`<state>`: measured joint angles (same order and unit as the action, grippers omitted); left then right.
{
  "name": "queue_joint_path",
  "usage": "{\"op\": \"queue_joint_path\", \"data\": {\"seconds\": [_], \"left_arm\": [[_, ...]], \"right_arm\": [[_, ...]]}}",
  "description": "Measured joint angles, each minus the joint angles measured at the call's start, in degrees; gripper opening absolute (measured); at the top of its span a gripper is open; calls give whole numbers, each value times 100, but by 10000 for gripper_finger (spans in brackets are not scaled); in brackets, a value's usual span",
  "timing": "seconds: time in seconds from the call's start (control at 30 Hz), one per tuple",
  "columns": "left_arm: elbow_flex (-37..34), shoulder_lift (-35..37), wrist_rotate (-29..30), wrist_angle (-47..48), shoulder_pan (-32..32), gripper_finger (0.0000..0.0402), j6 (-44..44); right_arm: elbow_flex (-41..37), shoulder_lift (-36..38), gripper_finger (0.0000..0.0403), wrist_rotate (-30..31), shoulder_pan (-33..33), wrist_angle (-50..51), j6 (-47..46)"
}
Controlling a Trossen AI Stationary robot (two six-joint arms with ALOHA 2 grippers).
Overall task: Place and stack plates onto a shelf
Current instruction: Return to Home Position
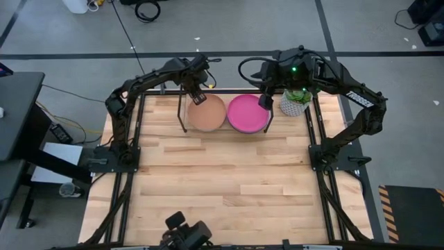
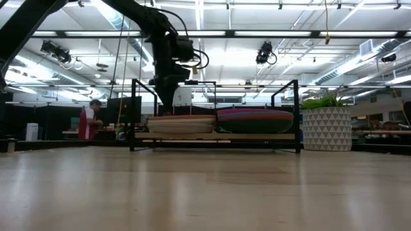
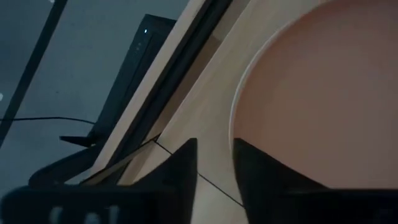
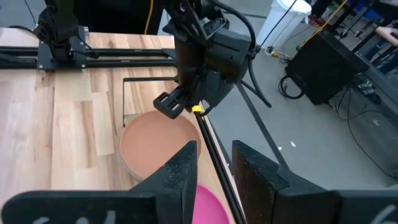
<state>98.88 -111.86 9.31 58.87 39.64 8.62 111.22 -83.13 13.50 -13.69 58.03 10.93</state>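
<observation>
On the shelf (image 2: 133, 109) at the far edge of the table (image 1: 222, 180), plates in two piles side by side: tan plate (image 1: 208, 114) topping the left stack (image 2: 182, 123), magenta plate (image 1: 246, 114) topping the right stack (image 2: 255, 120); just over the tan plate's far rim, left gripper (image 1: 200, 98), fingers slightly apart, nothing between them; by the magenta plate's far right rim, next to the plant (image 1: 295, 102), right gripper (image 1: 264, 102), likewise narrowly parted and empty.

A tan-topped stack (image 2: 182, 123) and a magenta-topped stack (image 2: 255, 119) rest side by side on the shelf (image 2: 298, 115).
</observation>
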Motion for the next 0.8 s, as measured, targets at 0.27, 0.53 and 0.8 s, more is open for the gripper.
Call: {"op": "queue_joint_path", "data": {"seconds": [0.27,0.53,0.8], "left_arm": [[816,22,-38,385,-40,179,-21],[778,939,-126,-63,-528,165,-46],[-1465,2823,-124,-2310,-1144,142,-901]], "right_arm": [[0,-7,107,-86,-124,-92,124],[0,-3,107,-438,-348,40,-113],[-580,214,107,-903,-574,-423,-129]]}}
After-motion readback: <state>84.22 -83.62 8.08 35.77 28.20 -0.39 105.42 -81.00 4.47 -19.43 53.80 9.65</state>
